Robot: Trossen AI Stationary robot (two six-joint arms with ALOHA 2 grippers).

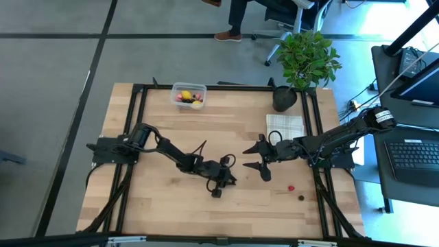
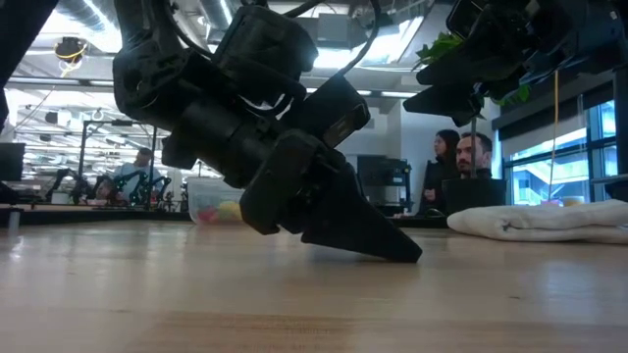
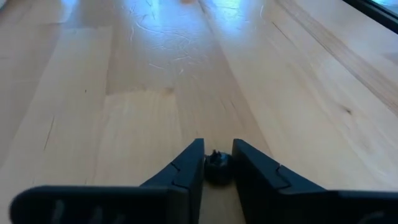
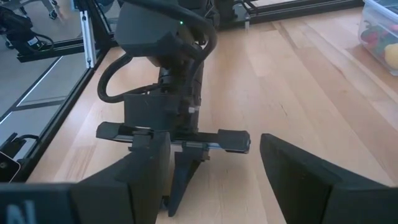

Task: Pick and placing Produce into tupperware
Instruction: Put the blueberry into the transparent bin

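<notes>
Low in the centre of the high view, the left gripper (image 1: 218, 192) sat on the table (image 1: 158, 199) with its fingers nearly closed around a dark berry (image 3: 216, 168), touching or almost touching it. The berry looked tiny, light, hard and round, likely to squirt out unless pinched squarely across its middle. The right gripper (image 1: 258, 163) hung wide open and empty at centre right, the tupperware (image 1: 188, 95) well apart at upper centre.

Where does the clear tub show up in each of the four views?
High view: tub at the table's far edge, left of centre, fruit inside.
Low view: tub far behind the left arm, partly hidden.
Left wrist view: not in it.
Right wrist view: tub cut by the picture's edge.
Shared landmark: left gripper.
</notes>
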